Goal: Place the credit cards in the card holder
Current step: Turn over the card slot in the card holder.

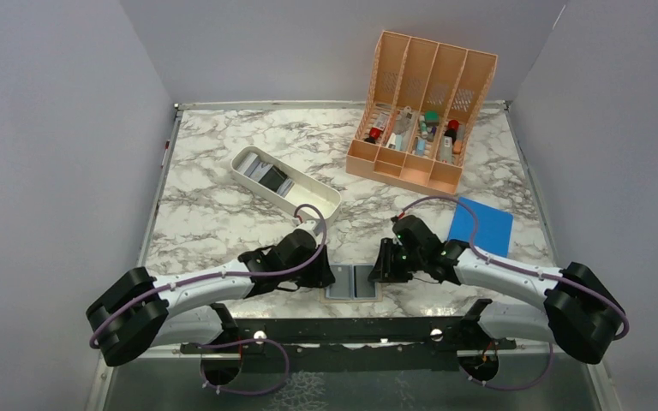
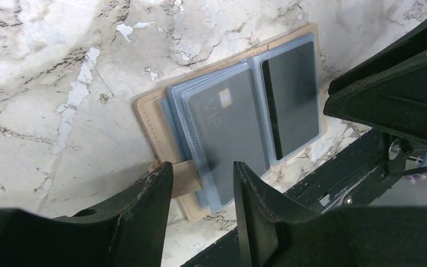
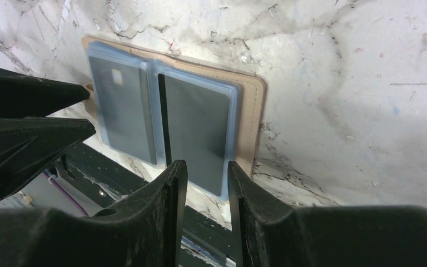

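now | tan stitched card holder (image 2: 150,125) open | left hand (image 2: 203,169), right hand (image 3: 205,167) half-open, empty

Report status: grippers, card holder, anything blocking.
Both open, empty: left gripper, right gripper, flanking the holder. Lying open flat: card holder, dark cards sleeved in both halves. Nothing in the way.

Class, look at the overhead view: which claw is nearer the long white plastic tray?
Left. The left claw sits close by the near end of the long white plastic tray; the right claw lies farther right, across the open tan folding wallet.
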Tool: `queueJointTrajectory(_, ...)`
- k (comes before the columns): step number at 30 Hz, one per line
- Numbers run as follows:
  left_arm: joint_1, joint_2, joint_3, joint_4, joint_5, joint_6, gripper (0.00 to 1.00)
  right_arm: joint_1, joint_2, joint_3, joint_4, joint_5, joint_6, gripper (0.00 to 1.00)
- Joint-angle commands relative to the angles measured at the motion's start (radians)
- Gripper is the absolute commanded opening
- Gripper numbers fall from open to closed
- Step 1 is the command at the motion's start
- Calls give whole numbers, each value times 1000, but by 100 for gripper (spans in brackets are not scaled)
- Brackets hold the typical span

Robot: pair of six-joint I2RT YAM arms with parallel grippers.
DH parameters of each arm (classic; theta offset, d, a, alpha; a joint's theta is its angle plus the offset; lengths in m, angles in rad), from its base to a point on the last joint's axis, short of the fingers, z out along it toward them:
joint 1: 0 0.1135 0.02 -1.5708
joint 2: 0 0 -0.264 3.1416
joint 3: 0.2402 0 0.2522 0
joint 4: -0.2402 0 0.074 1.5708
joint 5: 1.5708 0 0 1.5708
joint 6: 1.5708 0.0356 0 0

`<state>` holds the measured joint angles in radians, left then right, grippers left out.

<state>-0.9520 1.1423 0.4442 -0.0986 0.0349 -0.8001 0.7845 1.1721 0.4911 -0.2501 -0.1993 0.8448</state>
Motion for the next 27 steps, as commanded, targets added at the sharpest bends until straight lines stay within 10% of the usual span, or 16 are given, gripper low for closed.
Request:
queueJointTrajectory(1,-1,46,-15,43,5,-1,47,4,45,10,64,-21,-2,38)
queueJointTrajectory(27,-1,28,-40,55,-9,-11,47,4,-13,-30,230,-147,65,33)
